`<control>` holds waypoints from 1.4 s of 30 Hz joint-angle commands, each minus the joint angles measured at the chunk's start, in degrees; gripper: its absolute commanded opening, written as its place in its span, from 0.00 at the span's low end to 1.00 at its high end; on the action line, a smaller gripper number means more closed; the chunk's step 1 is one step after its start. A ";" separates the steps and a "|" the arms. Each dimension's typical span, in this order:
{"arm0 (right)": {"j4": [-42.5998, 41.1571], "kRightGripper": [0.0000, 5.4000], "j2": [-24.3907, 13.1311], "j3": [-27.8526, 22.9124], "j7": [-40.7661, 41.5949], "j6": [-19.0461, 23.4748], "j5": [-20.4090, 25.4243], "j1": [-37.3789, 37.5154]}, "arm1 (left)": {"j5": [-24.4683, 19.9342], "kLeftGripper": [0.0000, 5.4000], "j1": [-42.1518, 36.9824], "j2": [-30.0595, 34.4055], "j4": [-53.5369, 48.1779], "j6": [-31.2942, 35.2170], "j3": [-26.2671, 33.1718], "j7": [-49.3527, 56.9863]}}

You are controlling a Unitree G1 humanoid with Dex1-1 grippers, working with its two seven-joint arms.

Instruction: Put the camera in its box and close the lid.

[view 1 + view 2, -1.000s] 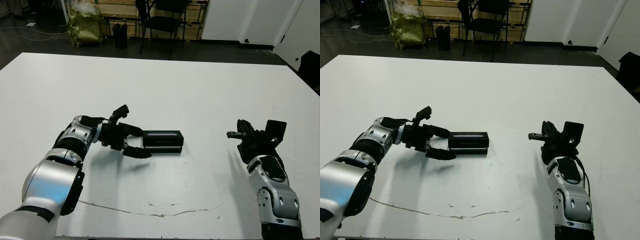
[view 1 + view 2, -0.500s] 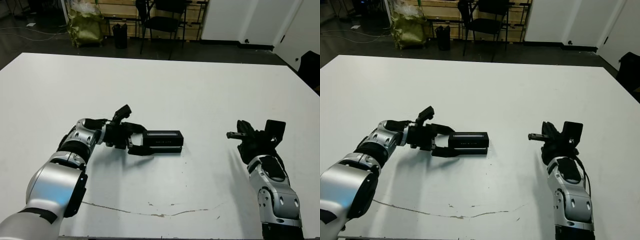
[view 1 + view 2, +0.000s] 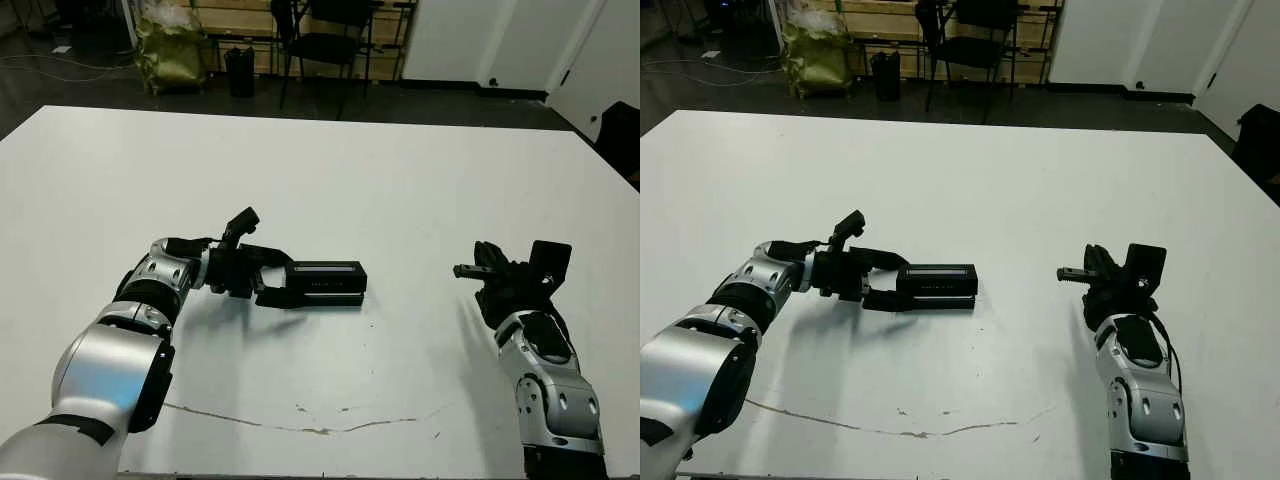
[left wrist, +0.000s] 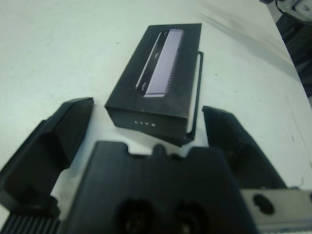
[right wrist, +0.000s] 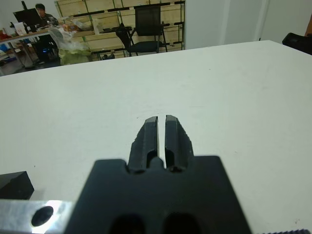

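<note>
Since a second ago my left gripper (image 3: pixel 278 282) has slid forward, so its spread fingers now flank the near end of the lid (image 4: pixel 161 78), which sits slightly askew on the box (image 4: pixel 196 109). My right gripper (image 5: pixel 161 139) hangs well apart, fingers pressed together on nothing.
</note>
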 commanded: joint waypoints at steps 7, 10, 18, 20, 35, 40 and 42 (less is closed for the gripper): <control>-1.00 0.00 -0.67 0.18 -0.23 0.78 -0.59 0.44 | 1.23 1.00 1.74 -0.79 1.72 3.65 -0.09 0.51; -0.87 0.00 -0.42 0.04 -0.71 1.11 -0.60 0.35 | 1.67 1.00 1.93 -0.88 1.56 2.88 -0.40 1.13; 1.01 0.00 -0.44 0.08 -0.58 -0.84 -1.24 0.14 | 1.38 1.00 2.07 -1.28 1.69 3.43 -0.25 1.15; 1.02 0.00 -0.29 -0.26 -0.17 -0.85 -0.67 0.13 | 1.47 1.00 2.30 -1.28 1.54 2.50 -0.29 1.28; -2.42 0.00 -0.49 0.16 0.09 1.01 -0.52 0.73 | 0.37 1.00 3.07 -2.22 2.20 3.34 1.19 1.64; 0.03 0.00 -0.34 -0.17 0.20 -0.79 -0.86 0.56 | 0.78 1.00 3.08 -2.25 1.91 3.83 0.76 3.18; 1.36 0.00 -0.26 -0.59 0.37 -1.10 -0.35 0.24 | 0.74 1.00 3.23 -2.36 1.82 2.93 0.76 3.32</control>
